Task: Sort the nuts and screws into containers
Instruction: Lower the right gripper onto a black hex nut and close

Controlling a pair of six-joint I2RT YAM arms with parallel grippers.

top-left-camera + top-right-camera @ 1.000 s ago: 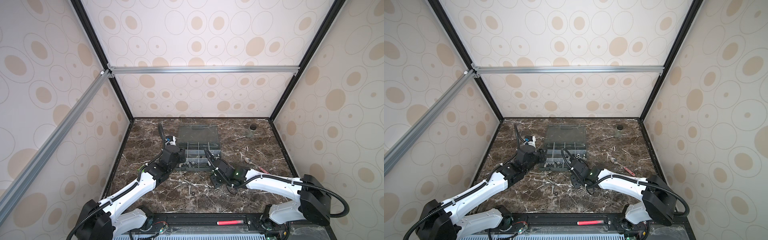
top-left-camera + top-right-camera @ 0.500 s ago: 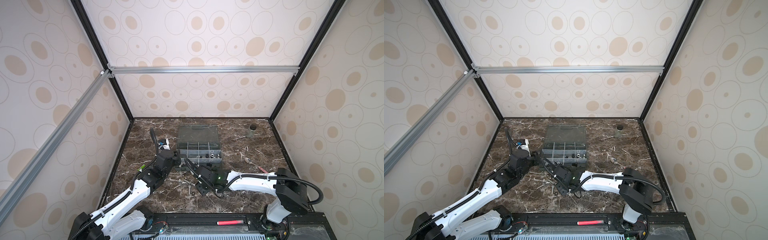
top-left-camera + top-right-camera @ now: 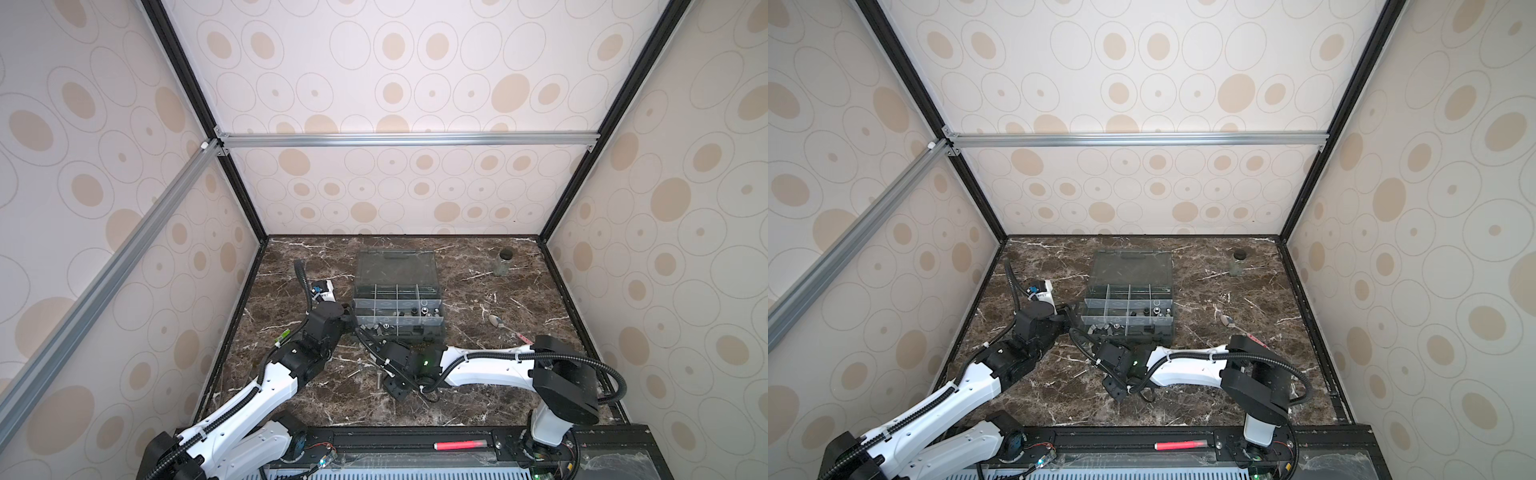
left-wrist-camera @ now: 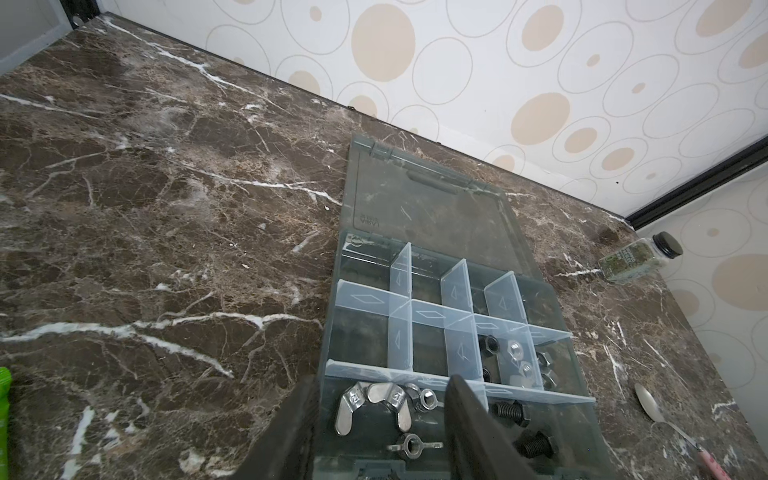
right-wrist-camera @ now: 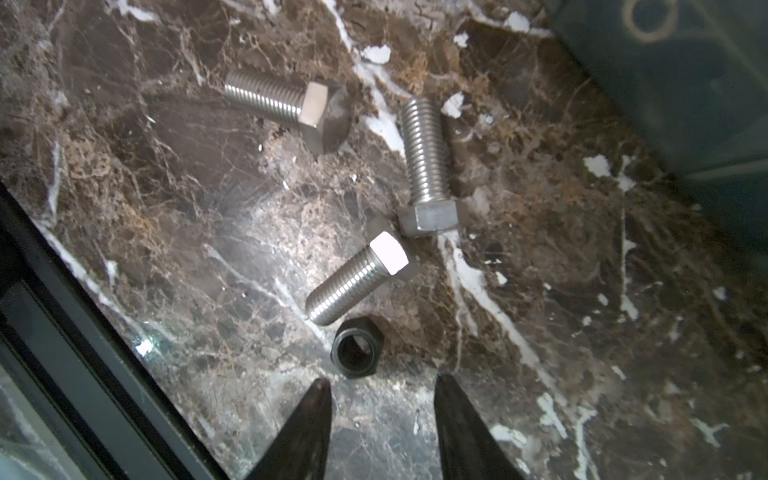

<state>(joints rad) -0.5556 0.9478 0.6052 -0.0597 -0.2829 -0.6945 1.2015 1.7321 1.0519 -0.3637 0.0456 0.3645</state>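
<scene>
While your left pincer (image 4: 382,384), part-open and empty, straddled the containers' (image 4: 365,297) left wall, your right pincer (image 5: 382,381) hung narrowly open over three screws (image 5: 357,282) and a black nut (image 5: 357,353) near the bench's (image 5: 582,311) front edge.

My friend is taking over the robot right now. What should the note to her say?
Left gripper: jaws open, empty, over the box compartment holding wing nuts.
Right gripper: jaws open, empty, low over the table, a black nut just ahead.
Done: wing nuts, hex nuts and black bolts sit in the box.
Left: three silver bolts and the black nut lie loose on the table.
</scene>
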